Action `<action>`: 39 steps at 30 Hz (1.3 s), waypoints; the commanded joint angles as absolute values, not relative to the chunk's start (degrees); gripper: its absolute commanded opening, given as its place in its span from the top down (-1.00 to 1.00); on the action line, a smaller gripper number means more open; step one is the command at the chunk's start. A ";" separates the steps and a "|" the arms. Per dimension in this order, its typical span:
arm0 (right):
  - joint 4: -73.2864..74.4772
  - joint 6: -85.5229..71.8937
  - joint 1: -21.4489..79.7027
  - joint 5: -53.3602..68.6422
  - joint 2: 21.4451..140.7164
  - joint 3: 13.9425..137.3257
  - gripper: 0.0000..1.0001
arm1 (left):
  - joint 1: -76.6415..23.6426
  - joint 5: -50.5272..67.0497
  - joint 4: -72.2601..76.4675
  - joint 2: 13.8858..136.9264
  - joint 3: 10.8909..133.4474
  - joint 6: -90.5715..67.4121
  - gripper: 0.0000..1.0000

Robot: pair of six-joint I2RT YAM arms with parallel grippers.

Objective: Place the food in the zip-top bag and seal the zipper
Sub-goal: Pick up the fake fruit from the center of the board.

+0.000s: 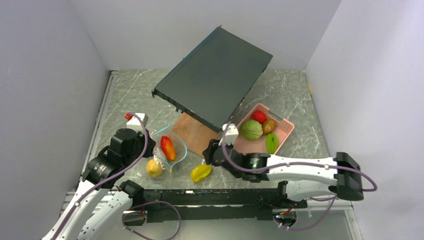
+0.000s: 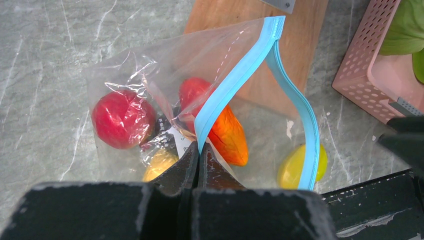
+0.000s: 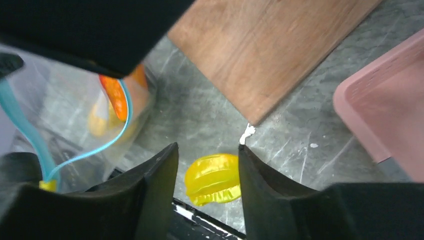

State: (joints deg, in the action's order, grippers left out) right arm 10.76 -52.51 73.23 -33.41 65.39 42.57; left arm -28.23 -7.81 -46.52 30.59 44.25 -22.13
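zip-top bag (image 1: 170,155) lies on the grey table (image 1: 130,95), left of centre, with its far end reaching the wooden board (image 1: 192,132).

top view: left gripper (image 1: 151,151) sits at the bag's left edge. an orange-red piece (image 1: 168,147) and a yellow piece (image 1: 154,168) are inside the bag. a yellow star fruit (image 1: 200,172) lies on the table just right of the bag, outside it. right gripper (image 1: 210,154) is just beyond that fruit. the pink tray (image 1: 286,131) holds four more pieces of food. a dark flat box (image 1: 215,75) stands tilted over the board.

left wrist view: left gripper is closed, its jaws pinched together on the bag's near edge, right at the teal zipper (image 2: 235,80). the mouth gapes, with the two zipper strips apart. a red round piece (image 2: 122,119) also shows inside.

right wrist view: right gripper (image 3: 207,150) has its jaws partly apart and nothing clamped. the star fruit (image 3: 212,179) shows between the fingers (image 3: 157,185), resting on the table. cannot tell if either finger touches it.
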 commanded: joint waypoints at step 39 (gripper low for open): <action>5.09 -109.37 83.59 -33.64 82.25 34.88 -1.00 | -28.43 -7.63 -44.33 29.86 44.29 -22.12 1.00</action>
State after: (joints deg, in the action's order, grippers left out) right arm 8.25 -104.12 85.56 -38.26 79.46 32.34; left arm -28.23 -7.81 -46.52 30.13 44.25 -22.11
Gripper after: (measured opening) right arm 0.994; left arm 0.012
